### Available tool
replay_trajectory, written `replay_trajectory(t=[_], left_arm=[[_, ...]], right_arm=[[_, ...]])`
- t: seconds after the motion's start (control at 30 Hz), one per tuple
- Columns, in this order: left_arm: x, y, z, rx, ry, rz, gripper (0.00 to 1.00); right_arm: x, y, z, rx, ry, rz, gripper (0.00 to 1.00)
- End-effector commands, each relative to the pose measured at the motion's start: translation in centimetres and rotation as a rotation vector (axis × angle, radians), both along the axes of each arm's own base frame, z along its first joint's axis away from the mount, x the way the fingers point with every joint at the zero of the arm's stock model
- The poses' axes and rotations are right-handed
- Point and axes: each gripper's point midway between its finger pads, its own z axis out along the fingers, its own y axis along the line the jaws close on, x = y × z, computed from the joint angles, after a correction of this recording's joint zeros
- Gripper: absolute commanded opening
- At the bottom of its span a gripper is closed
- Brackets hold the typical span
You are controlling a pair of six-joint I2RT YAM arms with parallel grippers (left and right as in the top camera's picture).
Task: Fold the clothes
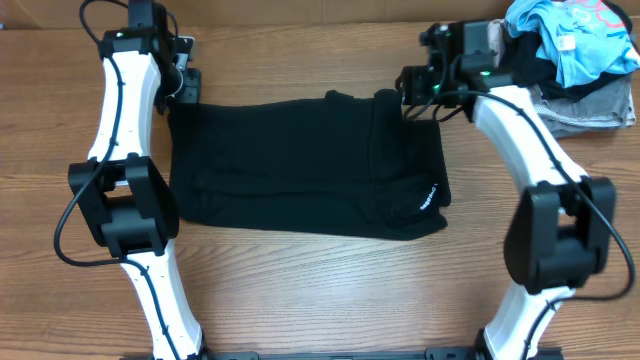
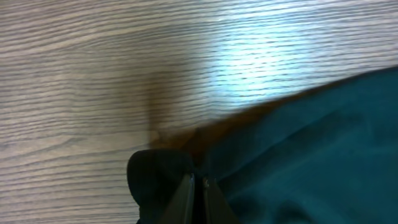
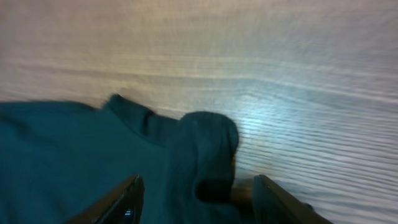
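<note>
The clothes (image 1: 300,165), a black garment, lie flat and partly folded in the middle of the wooden table, with the white lettering (image 1: 428,198) near their right front corner. My left gripper (image 1: 186,92) is at the far left corner. In the left wrist view its fingers (image 2: 199,180) are shut on the garment's edge (image 2: 298,155). My right gripper (image 1: 413,98) is at the far right corner. In the right wrist view it (image 3: 198,190) is open, its fingers on either side of a raised fold of the black fabric (image 3: 199,143).
A pile with a light blue shirt (image 1: 575,35) and a grey folded garment (image 1: 590,112) lies at the back right, just beyond the right arm. Bare wooden table (image 1: 320,290) lies in front of the garment.
</note>
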Motion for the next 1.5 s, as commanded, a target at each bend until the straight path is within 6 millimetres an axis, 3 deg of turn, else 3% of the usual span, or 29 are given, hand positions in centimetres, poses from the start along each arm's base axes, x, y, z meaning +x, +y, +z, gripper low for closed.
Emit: replay_trajectory(t=[0.0, 0.2, 0.3, 0.4, 0.53, 0.63, 0.8, 0.9, 1.03, 1.13, 1.27, 1.37, 1.47], left_arm=[[0.6, -0.3, 0.9, 0.005, -0.028, 0.007, 0.04], [0.6, -0.3, 0.9, 0.005, -0.029, 0.007, 0.04], [0.7, -0.3, 1.0, 0.006, -0.031, 0.006, 0.04], [0.7, -0.1, 1.0, 0.009, -0.032, 0.009, 0.04], [0.7, 0.0, 1.0, 0.009, -0.032, 0.01, 0.04], [0.7, -0.1, 1.0, 0.008, -0.032, 0.01, 0.04], [0.7, -0.1, 1.0, 0.008, -0.031, 0.01, 0.04], [0.7, -0.1, 1.0, 0.008, -0.032, 0.01, 0.04], [0.7, -0.1, 1.0, 0.008, -0.032, 0.01, 0.04], [0.7, -0.1, 1.0, 0.008, -0.032, 0.01, 0.04], [0.7, -0.1, 0.9, 0.008, -0.031, 0.01, 0.04], [0.7, -0.1, 0.9, 0.008, -0.032, 0.01, 0.04], [0.7, -0.1, 0.9, 0.008, -0.032, 0.01, 0.04]], right_arm=[[0.3, 0.7, -3.0, -0.054, 0.039, 0.02, 0.59], [-0.6, 1.4, -6.6, -0.153, 0.105, 0.017, 0.55], [-0.9, 0.5, -7.3, -0.222, 0.123, -0.044, 0.25], [-0.9, -0.9, -7.3, -0.265, 0.13, -0.124, 0.05], [-2.2, -1.3, -7.7, -0.289, 0.186, -0.124, 0.04], [-4.7, -1.6, -8.1, -0.298, 0.287, -0.136, 0.04], [-9.6, 0.4, -8.8, -0.251, 0.479, -0.064, 0.04], [-11.3, 1.0, -8.8, -0.25, 0.539, -0.042, 0.04], [-10.8, 1.4, -7.5, -0.229, 0.512, -0.05, 0.23], [-9.1, 1.8, -4.5, -0.193, 0.436, -0.056, 0.33], [-6.1, 1.5, -0.1, -0.152, 0.316, -0.082, 0.58], [-4.2, 1.2, 1.2, -0.127, 0.245, -0.101, 0.64], [-3.4, 1.0, 0.8, -0.106, 0.234, -0.106, 0.64]])
